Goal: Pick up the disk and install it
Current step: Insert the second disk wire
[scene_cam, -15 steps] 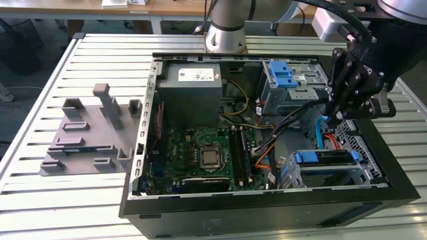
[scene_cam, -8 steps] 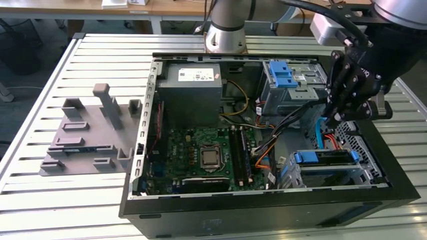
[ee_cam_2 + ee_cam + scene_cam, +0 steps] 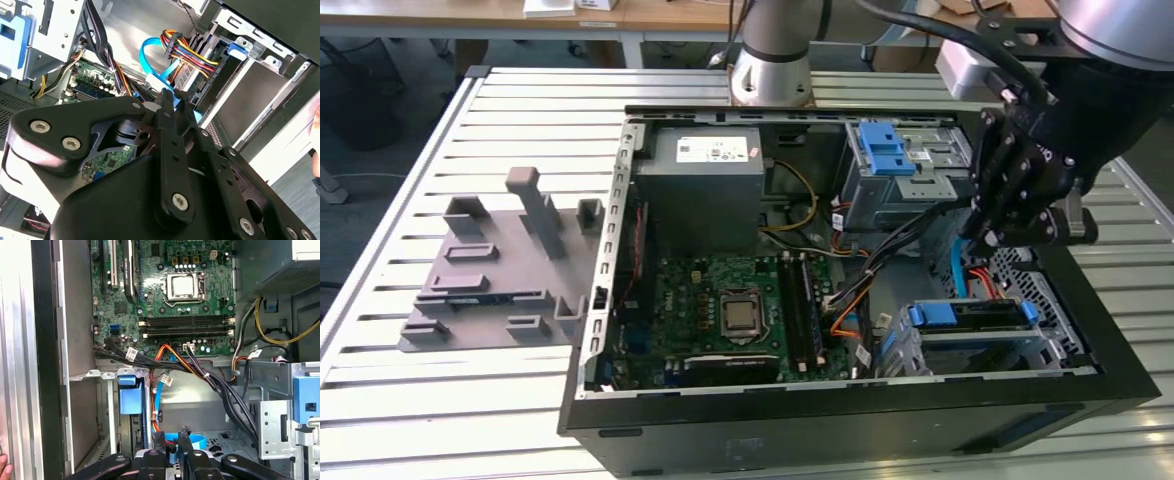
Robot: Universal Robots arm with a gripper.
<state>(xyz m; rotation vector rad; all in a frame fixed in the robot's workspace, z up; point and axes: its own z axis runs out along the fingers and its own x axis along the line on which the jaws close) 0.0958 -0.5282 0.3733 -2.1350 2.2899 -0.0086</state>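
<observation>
Inside the case (image 3: 854,425), near its wall on the exterior view's right, the gripper (image 3: 1010,238) is held over open floor with its fingers drawn together and nothing grasped. Cables (image 3: 907,235) are bunched just beside it. The disk (image 3: 967,318) is seated in a metal-walled bay nearby.

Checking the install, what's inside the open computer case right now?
Inside the computer case: motherboard, power supply box, two blue-latched drive cages, cables. The pincer hides the corner beneath it.
</observation>
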